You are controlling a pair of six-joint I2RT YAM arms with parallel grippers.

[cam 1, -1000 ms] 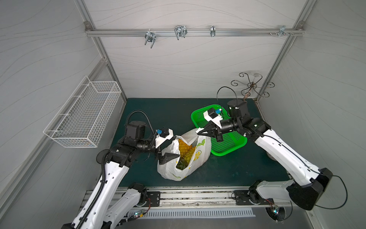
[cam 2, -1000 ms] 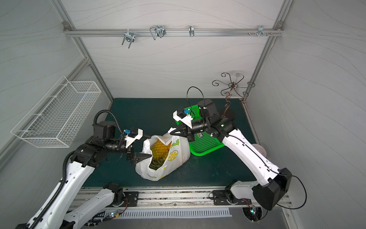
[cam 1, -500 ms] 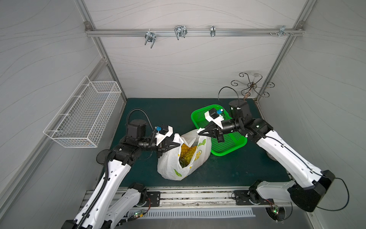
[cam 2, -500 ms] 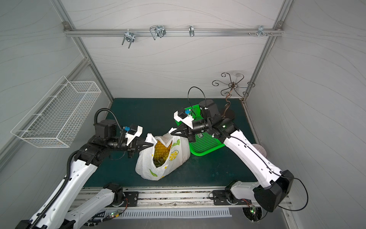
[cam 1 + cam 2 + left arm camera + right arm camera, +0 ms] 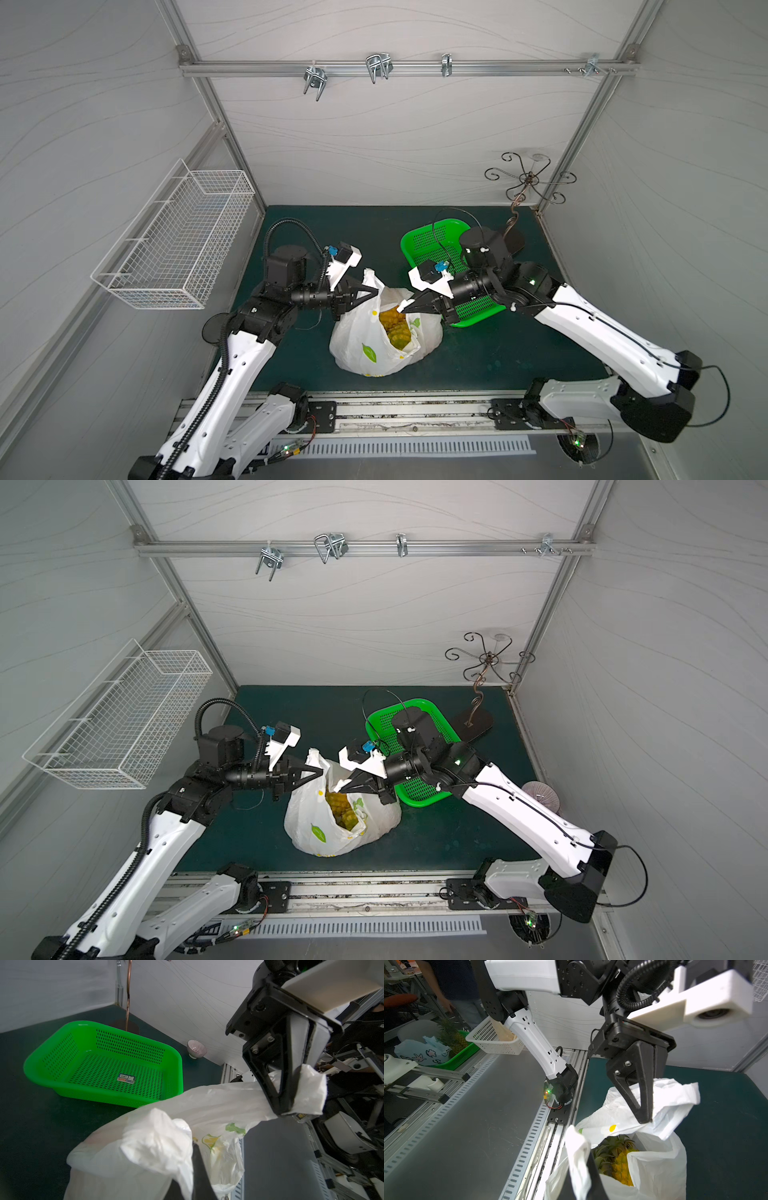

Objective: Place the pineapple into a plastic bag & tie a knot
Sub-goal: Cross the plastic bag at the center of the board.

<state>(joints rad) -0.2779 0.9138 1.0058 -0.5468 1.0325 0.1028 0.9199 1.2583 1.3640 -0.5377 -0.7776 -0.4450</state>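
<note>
The white plastic bag (image 5: 365,345) stands on the dark green mat with its mouth open, and it shows in both top views (image 5: 316,833). The yellow pineapple (image 5: 394,328) lies inside it, leaves visible in the right wrist view (image 5: 618,1157). My left gripper (image 5: 375,291) is shut on the bag's left handle (image 5: 153,1142), held up at the mouth. My right gripper (image 5: 402,309) is shut on the other handle (image 5: 577,1153) across the opening. The two handles are held apart. No knot is in view.
A green perforated tray (image 5: 424,245) sits behind the right gripper. A curly metal hook stand (image 5: 530,183) occupies the back right corner, a small bowl (image 5: 196,1051) rests by the right wall, and a white wire basket (image 5: 178,245) hangs on the left wall. The arms' rail (image 5: 415,409) runs along the front.
My left gripper, open beside the bag a second ago, has moved up to the mouth and shut on the left handle. The right gripper has kept its hold.
</note>
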